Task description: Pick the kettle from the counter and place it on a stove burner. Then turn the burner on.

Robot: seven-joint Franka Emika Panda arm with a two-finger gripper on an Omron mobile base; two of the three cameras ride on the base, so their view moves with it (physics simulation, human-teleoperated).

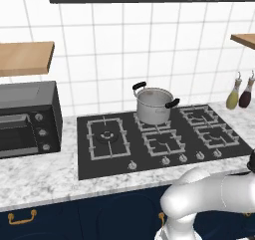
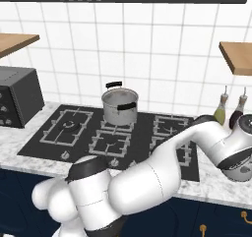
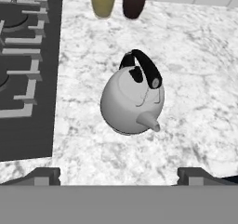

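Hovering with claw [image 3: 118, 174] tips spread apart above kettle [image 3: 132, 102], handle [image 3: 146, 67] arching beyond them, right of hob [image 3: 28, 79].

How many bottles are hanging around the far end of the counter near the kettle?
2. An olive-green bottle and a dark maroon bottle hang side by side against the tiled wall, right of the cooktop. In the hand view both sit just beyond the kettle. Others may be out of frame.
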